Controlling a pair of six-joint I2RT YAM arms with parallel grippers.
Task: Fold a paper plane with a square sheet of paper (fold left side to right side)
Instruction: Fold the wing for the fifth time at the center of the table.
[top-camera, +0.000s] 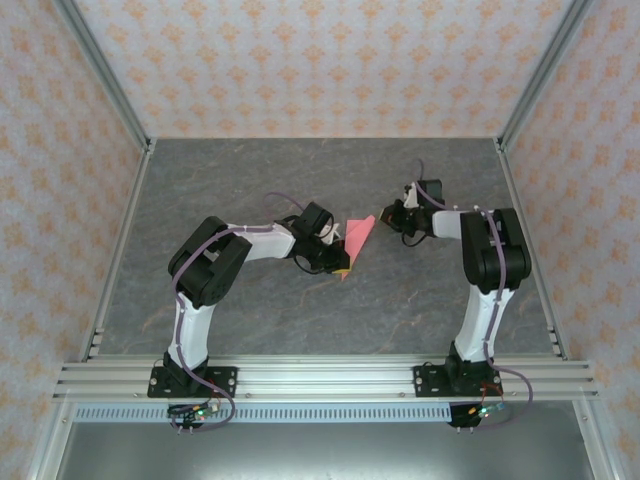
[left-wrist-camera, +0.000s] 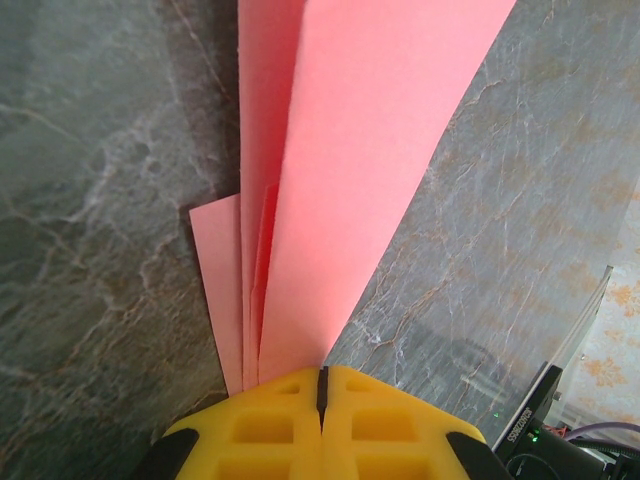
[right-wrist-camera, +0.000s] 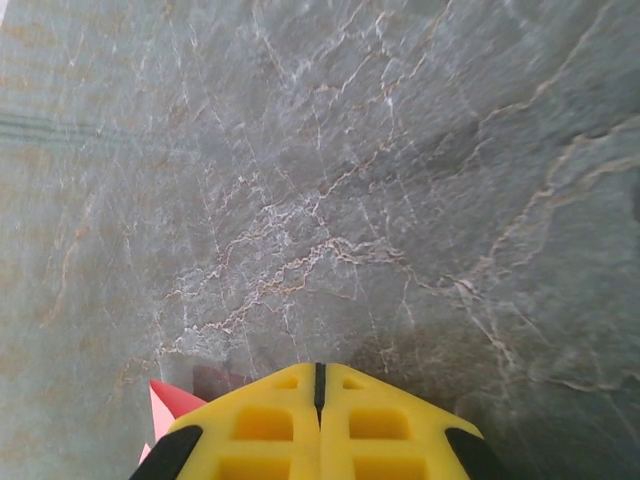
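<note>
Paper plane (top-camera: 358, 238) in inward-reaching left end effector (left-wrist-camera: 322, 392)

Was enclosed on three sides by walls (top-camera: 320, 60) papered in pale lilac with orange floral motifs. Was framed at the back corners by slanting silver metal posts (top-camera: 101, 65). Was floored with a grey tabletop (top-camera: 300, 310) printed like marble, veined in white and rust. Was edged along the near side by a ribbed aluminium rail (top-camera: 320, 375), with a slotted white strip (top-camera: 320, 411) just below. Was lit evenly, with only soft shadows.
</note>
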